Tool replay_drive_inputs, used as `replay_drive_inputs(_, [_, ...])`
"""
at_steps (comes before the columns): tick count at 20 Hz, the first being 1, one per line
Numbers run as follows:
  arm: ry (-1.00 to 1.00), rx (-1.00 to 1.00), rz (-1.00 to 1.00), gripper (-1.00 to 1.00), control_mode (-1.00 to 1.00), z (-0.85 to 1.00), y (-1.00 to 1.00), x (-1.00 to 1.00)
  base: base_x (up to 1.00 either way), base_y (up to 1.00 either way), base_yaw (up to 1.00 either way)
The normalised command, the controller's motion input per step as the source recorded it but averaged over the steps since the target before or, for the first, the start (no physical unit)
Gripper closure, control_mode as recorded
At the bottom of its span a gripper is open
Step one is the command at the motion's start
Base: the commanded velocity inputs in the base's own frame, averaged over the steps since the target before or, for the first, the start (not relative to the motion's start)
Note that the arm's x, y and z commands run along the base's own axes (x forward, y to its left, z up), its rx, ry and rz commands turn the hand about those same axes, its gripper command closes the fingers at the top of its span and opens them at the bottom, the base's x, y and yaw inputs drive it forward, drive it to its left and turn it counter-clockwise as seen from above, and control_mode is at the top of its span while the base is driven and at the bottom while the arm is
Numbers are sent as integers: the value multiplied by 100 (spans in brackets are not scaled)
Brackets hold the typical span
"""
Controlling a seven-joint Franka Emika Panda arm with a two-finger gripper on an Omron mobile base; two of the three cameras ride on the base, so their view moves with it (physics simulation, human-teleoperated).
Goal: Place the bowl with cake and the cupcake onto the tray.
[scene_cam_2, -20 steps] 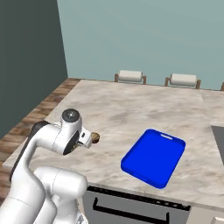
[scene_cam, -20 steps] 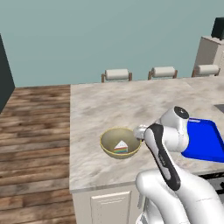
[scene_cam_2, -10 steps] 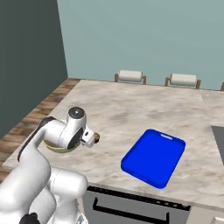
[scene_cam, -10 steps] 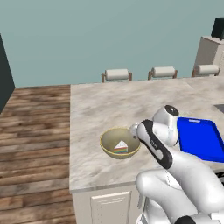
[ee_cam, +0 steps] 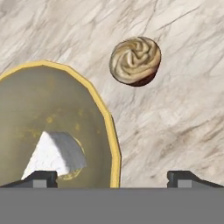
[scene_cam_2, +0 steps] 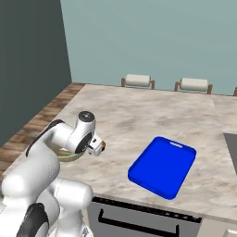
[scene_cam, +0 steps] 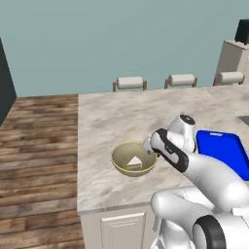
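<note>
Our gripper (ee_cam: 112, 177) stands wide and holds nothing, its two fingertips (ee_cam: 41, 177) straddling the near rim of the bowl (ee_cam: 52, 131), one tip over the inside by the white cake wedge (ee_cam: 57, 153) and the other over bare counter (ee_cam: 175, 109) outside it. We see the cupcake (ee_cam: 134, 60) standing on the counter just beside the bowl, apart from its rim and beyond our fingers. We find the tray (scene_cam_2: 163, 165) flat on the same counter, well apart from the bowl on the arm's right side, with nothing on it.
</note>
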Motion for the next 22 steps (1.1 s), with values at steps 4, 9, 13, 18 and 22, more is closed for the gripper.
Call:
replay_drive_inputs(4, [3, 0, 0, -100, -100, -34, 9, 5, 0, 0, 0])
replay_drive_inputs(9, [0, 0, 0, -100, -100, -30, 17, 10, 0, 0, 0])
replay_drive_inputs(13, [0, 0, 0, -100, -100, -22, 16, 13, 0, 0, 0])
replay_drive_inputs(18, [0, 0, 0, 100, -100, -7, 5, 7, 0, 0, 0])
replay_drive_inputs(22, [0, 0, 0, 100, -100, 0, 0, 0, 0, 0, 0])
